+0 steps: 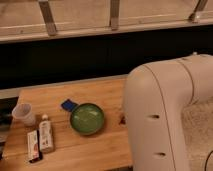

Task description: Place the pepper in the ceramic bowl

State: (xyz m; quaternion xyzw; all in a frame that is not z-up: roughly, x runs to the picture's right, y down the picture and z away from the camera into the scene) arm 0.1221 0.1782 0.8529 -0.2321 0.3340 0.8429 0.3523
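The green ceramic bowl (87,118) sits on the wooden table (60,100), left of centre, and looks empty. A small dark red item, probably the pepper (121,119), lies on the table just right of the bowl, at the edge of the arm's white housing (160,115). That housing fills the right side of the view. My gripper is not in view; only this bulky arm segment shows.
A blue flat piece (68,105) lies just behind and left of the bowl. A translucent plastic cup (24,114) stands at the table's left edge. A white bottle (46,132) and a red-and-white packet (33,146) lie at front left. A dark ledge and railing run behind the table.
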